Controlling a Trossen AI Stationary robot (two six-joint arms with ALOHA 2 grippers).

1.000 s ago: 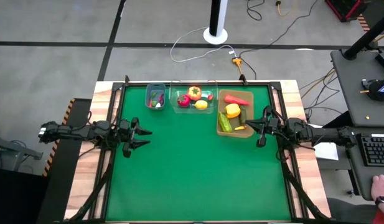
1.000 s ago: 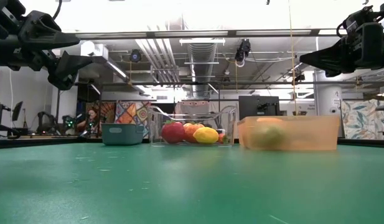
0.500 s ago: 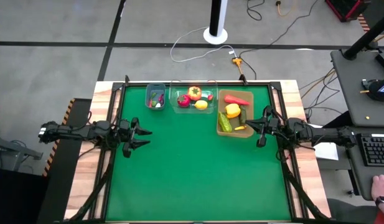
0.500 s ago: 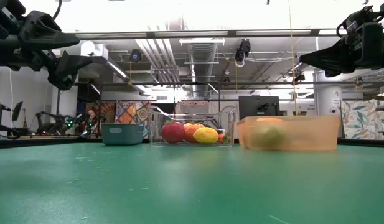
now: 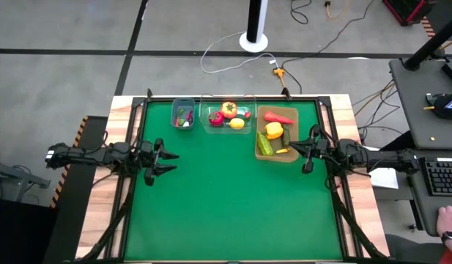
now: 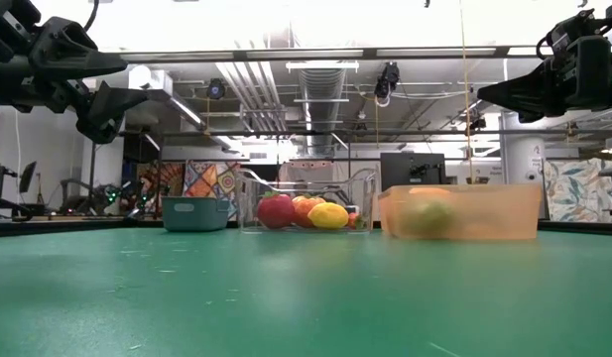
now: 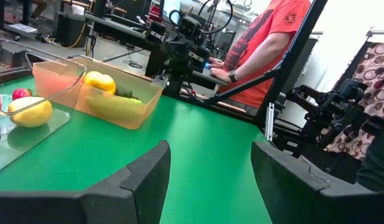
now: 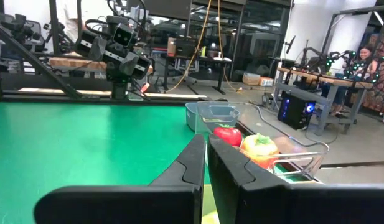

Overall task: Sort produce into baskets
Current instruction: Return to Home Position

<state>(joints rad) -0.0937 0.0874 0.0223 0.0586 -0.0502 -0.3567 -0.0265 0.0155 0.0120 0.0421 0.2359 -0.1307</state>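
Note:
All the produce lies in three containers along the table's far edge. The blue-grey bin [image 5: 183, 114] holds tiny green and red bits. The clear tub [image 5: 244, 123] holds a red round piece [image 5: 216, 117], an orange-yellow pepper [image 5: 229, 110] and a lemon [image 5: 237, 123]. The tan tray [image 5: 259, 123] holds a red chilli [image 5: 278, 117], a yellow pepper [image 5: 273, 130] and green cucumbers [image 5: 264, 144]. My left gripper [image 5: 170, 162] hovers open and empty at the table's left. My right gripper [image 5: 292, 145] hovers shut and empty beside the tray's near right corner.
The wide green mat [image 5: 226, 205] lies bare between and in front of the arms. A person in a red shirt [image 7: 272, 43] stands beyond the table's right side. A hand [image 5: 449, 218] rests at a desk with a keyboard to the right.

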